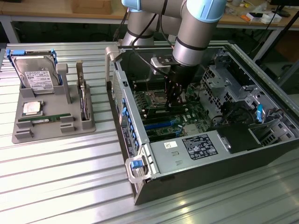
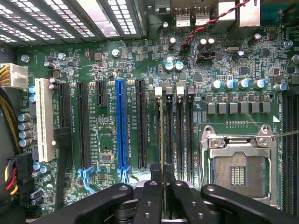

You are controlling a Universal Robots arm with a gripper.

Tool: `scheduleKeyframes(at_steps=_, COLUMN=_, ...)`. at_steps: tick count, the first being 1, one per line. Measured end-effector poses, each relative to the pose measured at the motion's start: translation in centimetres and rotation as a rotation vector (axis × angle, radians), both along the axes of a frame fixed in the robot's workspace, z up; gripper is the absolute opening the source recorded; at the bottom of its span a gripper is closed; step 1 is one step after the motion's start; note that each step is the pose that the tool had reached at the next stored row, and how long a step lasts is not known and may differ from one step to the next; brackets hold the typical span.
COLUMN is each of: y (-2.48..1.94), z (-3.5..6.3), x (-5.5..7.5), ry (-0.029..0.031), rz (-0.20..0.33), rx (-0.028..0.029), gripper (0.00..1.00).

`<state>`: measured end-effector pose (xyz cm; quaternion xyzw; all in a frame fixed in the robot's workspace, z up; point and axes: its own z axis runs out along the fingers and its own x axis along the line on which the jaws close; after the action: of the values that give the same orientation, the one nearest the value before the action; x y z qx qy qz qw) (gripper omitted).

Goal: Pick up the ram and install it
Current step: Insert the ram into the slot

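ribbed aluminium table [image 1: 56, 177] in the exterior view, and the arm is reaching deep into the open computer case [image 1: 210, 179], the gripper [image 1: 175, 99] hanging low over the board near the middle. on the exterior view's left sits a grey tray [image 1: 51, 133] with a hard drive [image 1: 39, 77], a silver processor chip [image 1: 32, 108] and a spare green stick [image 1: 44, 119] standing on edge in its rear stick holder, well apart from the action. over to the wrist view: the black fingers [image 2: 152, 191] are pressed together on the ram [image 2: 162, 135], pinching it edge-on so it reads as one thin line running along the memory slot [image 2: 159, 154] right beneath it, just beside the neighbouring slot [image 2: 179, 135] and between the long black expansion slot [image 2: 141, 126] and the open processor socket [image 2: 238, 163]. a white latch [image 2: 158, 91] marks the slot's far end. whether the stick's edge is touching the slot or hovering just above it, i cannot tell. what could go wrong, as i judge it: a slight tilt or sideways offset and the edge would land on the slot wall instead of dropping in; a latch not swung fully out would block it; a notch on the wrong side would jam it; and pushing against any of those could flex the motherboard [image 2: 107, 70] or make the thin stick slip in that narrow pinch.
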<state>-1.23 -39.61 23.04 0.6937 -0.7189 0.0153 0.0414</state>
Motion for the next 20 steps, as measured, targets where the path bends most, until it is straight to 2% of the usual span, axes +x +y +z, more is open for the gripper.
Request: scheduleKeyframes(at_steps=20, y=0.00, z=0.41, x=0.00, ry=0.0000, rz=0.002, rx=0.0000, gripper=0.13)
